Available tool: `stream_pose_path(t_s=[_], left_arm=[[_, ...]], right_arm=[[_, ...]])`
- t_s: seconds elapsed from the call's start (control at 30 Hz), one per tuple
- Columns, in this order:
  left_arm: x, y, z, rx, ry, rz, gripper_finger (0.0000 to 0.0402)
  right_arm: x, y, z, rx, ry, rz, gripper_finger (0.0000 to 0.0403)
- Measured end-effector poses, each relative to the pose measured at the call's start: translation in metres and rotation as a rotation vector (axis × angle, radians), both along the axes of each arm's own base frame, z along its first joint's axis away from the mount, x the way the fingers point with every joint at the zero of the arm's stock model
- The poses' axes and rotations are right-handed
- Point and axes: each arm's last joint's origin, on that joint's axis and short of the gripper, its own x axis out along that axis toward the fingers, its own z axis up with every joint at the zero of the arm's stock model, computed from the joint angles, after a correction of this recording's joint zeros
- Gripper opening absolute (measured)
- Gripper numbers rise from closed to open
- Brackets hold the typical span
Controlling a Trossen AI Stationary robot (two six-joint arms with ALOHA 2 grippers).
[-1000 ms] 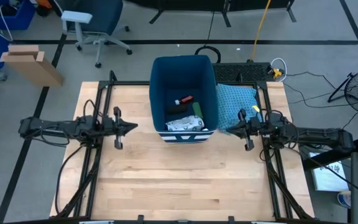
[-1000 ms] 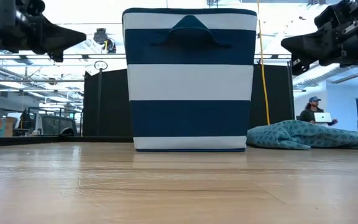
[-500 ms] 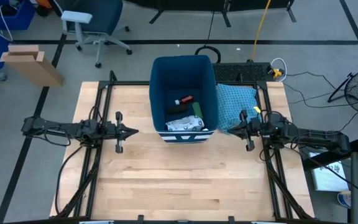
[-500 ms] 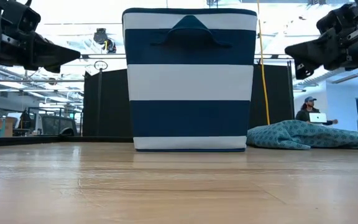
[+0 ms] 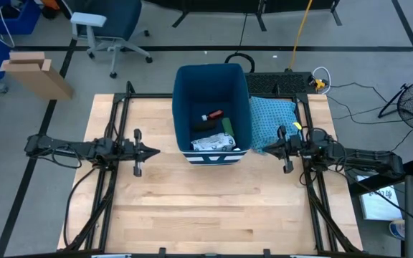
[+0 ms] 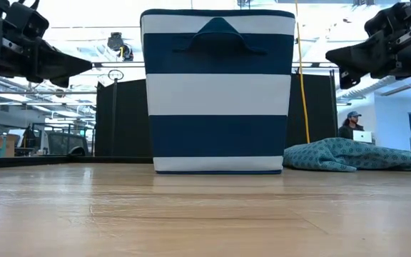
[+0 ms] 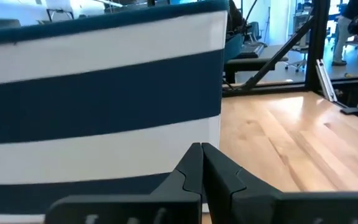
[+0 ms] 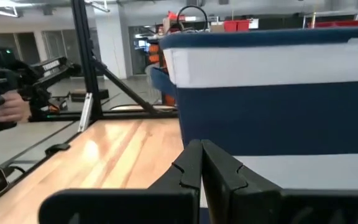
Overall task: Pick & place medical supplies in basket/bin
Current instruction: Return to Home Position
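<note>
Risk looks slight: left gripper (image 5: 153,150) and right gripper (image 5: 269,149) hang empty, fingers pressed together, either side of the blue bin (image 5: 211,69), which holds the supplies (image 5: 214,143) between them. A stray inward swing on the way home could knock the bin askew.

Bin (image 6: 218,93) fabric, matt; table (image 6: 191,214) pale wood, smooth.
</note>
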Motion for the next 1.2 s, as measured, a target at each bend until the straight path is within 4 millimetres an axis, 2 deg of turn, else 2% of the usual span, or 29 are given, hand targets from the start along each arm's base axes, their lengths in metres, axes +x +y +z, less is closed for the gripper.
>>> stream_pose_path(t_s=[0.4, 1.2], left_arm=[[0.0001, 0.0001, -0.0023, -0.021, 0.022, 0.003, 0.0044], [0.0001, 0.0001, -0.0022, -0.02, 0.022, 0.004, 0.0047]], right_arm=[[0.0001, 0.0001, -0.0006, -0.006, 0.006, 0.002, 0.0], [0.0001, 0.0001, -0.0007, -0.006, 0.006, 0.003, 0.0]])
